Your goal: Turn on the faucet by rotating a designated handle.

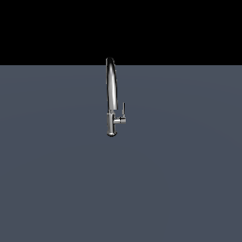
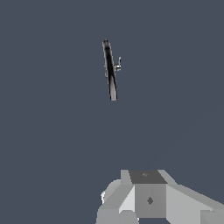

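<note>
Faucet (image 1: 110,94) stands upright on the worktop (image 1: 56,179), long axis 12-to-6. Handle (image 1: 123,111) points to 12 from a stub at the body's 3 o'clock. Jaws' opening cannot be told; nothing visibly held.

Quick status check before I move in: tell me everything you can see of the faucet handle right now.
The handle is a thin, shiny chrome lever that stands roughly upright. It sits on a short stub that juts from the faucet low on its body, toward the exterior view's right. It runs beside the spout, with a gap between them. Nothing touches it; no gripper shows near it in the exterior view. In the wrist view it is a tiny spur on the faucet's side, too small for detail.
</note>
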Tool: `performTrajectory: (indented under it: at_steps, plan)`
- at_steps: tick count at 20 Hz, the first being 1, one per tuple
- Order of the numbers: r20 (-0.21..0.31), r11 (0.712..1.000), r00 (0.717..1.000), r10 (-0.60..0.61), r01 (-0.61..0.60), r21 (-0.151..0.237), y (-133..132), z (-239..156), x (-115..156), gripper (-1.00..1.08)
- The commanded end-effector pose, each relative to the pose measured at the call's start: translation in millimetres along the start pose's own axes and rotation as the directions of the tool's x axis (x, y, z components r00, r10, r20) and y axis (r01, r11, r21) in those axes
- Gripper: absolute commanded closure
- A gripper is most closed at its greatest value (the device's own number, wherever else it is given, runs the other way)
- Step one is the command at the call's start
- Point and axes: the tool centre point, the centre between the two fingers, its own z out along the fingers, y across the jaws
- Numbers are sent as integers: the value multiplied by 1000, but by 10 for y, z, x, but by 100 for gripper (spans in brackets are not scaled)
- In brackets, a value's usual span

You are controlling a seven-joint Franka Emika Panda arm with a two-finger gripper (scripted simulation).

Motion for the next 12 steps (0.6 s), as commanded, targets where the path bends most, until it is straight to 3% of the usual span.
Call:
performTrajectory:
  at_steps: [1,12]
  plan:
    - [0,1000,1000,0,0,0,0,0,0,108]
    - [41,999,999,35,-36,30,-13,48,167,108]
